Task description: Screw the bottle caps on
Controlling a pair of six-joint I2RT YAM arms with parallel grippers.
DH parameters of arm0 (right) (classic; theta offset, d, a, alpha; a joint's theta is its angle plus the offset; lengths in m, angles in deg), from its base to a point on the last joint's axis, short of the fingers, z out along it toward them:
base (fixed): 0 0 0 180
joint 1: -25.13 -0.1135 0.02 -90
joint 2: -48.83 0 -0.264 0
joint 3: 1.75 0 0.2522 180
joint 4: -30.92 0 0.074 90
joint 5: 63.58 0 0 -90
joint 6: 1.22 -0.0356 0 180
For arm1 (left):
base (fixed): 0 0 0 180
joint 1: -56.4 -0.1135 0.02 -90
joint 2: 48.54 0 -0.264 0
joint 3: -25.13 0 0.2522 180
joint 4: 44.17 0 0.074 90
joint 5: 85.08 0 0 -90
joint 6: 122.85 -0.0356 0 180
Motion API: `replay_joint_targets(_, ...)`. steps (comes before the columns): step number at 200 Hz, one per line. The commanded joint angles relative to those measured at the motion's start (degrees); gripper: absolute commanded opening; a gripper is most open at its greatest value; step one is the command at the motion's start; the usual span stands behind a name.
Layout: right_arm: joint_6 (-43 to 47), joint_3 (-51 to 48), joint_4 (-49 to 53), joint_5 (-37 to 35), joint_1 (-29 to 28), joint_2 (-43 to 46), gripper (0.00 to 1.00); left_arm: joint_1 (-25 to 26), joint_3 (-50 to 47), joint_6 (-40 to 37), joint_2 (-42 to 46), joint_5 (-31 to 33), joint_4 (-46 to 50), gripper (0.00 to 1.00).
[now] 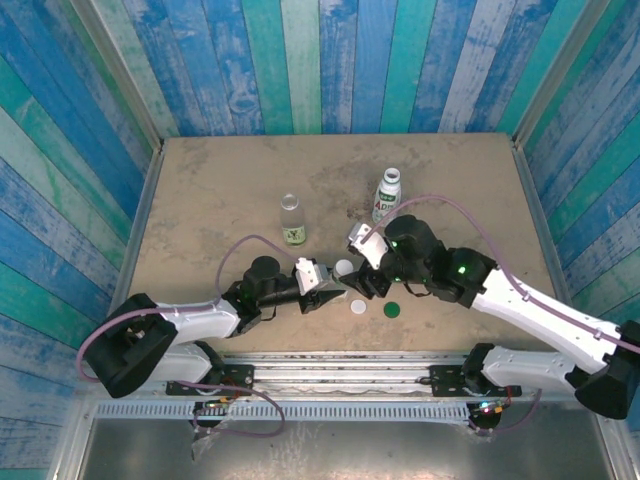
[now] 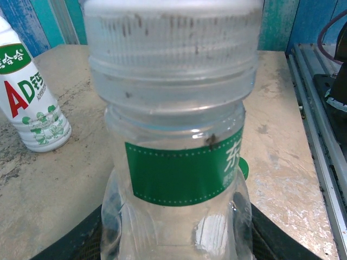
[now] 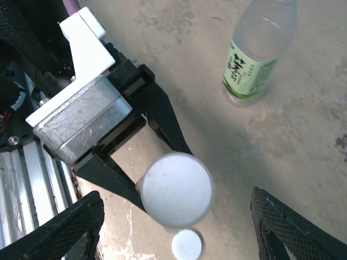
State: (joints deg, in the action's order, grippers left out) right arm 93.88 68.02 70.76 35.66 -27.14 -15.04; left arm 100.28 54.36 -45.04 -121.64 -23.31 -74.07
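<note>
We see the left tool (image 1: pixel 335 283) clenched on the tiny clear bottle (image 2: pixel 179 179), a white cap (image 3: pixel 176 187) on its neck; the right tool (image 3: pixel 174 208) hovers above, released.

This looks like a robot test booth in a lab. A worn tan table (image 1: pixel 220 180) sits in a box of walls (image 1: pixel 330 60) made of boards painted blue, green and white, at 9, 12 and 3 o'clock. At 6 o'clock a shiny metal rail (image 1: pixel 340 368) runs along the table edge. A white and black left arm (image 1: pixel 190 322) and right arm (image 1: pixel 530 298) are bolted there. Purple cables (image 1: pixel 250 238) loop off them.
</note>
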Motion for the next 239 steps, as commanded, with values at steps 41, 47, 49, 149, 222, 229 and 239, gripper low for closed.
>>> replay_joint_targets(41, 1.8, 1.4, -0.8, 3.2, 0.1, -6.4, 0.5, 0.0, 0.5, 0.0, 0.9, -2.1, -2.4, 0.05)
replay_joint_targets(47, 1.9, 1.5, -0.6, 3.4, 0.1, -6.4, 0.48, 0.1, 0.5, 0.1, 0.8, -2.0, -2.5, 0.05)
replay_joint_targets(49, 1.9, 1.5, -0.5, 3.5, 0.1, -6.4, 0.46, 0.0, 0.5, 0.1, 0.9, -2.0, -2.5, 0.05)
replay_joint_targets(149, -4.8, -3.0, -8.4, 15.4, 4.1, -1.4, 0.3, 0.1, -0.6, 1.7, 3.5, -2.3, -5.0, 0.56)
replay_joint_targets(222, -4.9, -3.9, -8.4, 16.4, 4.6, -1.4, 0.3, 0.1, -1.0, 2.6, 3.6, -0.9, -5.7, 0.65)
replay_joint_targets(229, -4.9, -4.0, -8.4, 16.3, 4.6, -1.3, 0.3, 0.0, -1.0, 2.6, 3.8, -0.6, -5.7, 0.62)
replay_joint_targets(239, -5.1, -4.2, -8.3, 16.0, 4.9, -1.1, 0.3, 0.0, -1.1, 2.7, 4.1, -0.5, -5.6, 0.58)
